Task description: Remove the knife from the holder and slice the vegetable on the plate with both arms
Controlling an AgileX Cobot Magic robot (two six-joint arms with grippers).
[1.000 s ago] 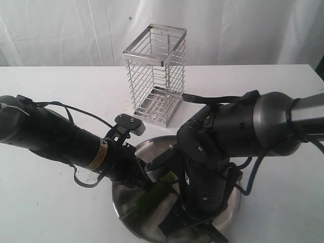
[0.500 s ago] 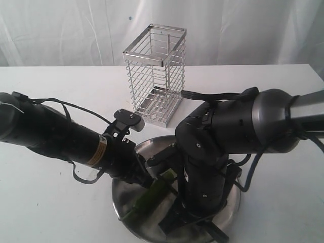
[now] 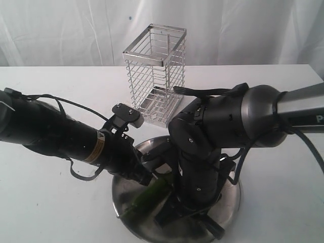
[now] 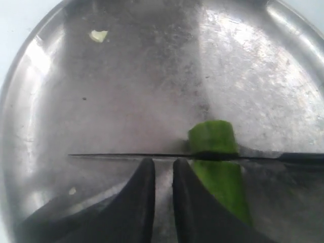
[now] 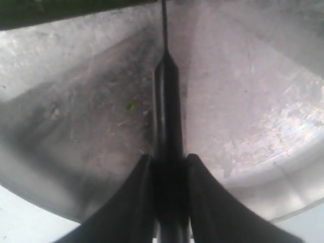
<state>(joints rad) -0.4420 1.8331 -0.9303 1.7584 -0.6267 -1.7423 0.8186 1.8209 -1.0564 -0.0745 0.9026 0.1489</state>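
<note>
The green vegetable [image 4: 221,174] lies on the grey steel plate [image 4: 253,76], blunt cut end away from my left gripper. The knife's [image 4: 131,155] thin dark blade runs across it close to that cut end. My left gripper [image 4: 160,162] is shut with only a narrow gap and nothing in it; one finger [image 4: 190,202] lies alongside the vegetable. My right gripper [image 5: 169,159] is shut on the knife's black handle [image 5: 169,116], low over the plate [image 5: 243,111]. In the exterior view both arms meet over the plate [image 3: 230,202], and the vegetable [image 3: 152,195] shows between them.
The wire holder [image 3: 154,76] stands with nothing in it behind the plate on the white table [image 3: 50,212]. A small pale scrap [image 4: 98,35] lies near the plate's rim. The right arm's bulk [image 3: 217,131] covers much of the plate.
The right gripper has barely moved over the plate, still holding the knife. The left arm has drawn back a little to the left. The vegetable now lies in more shadow.
</note>
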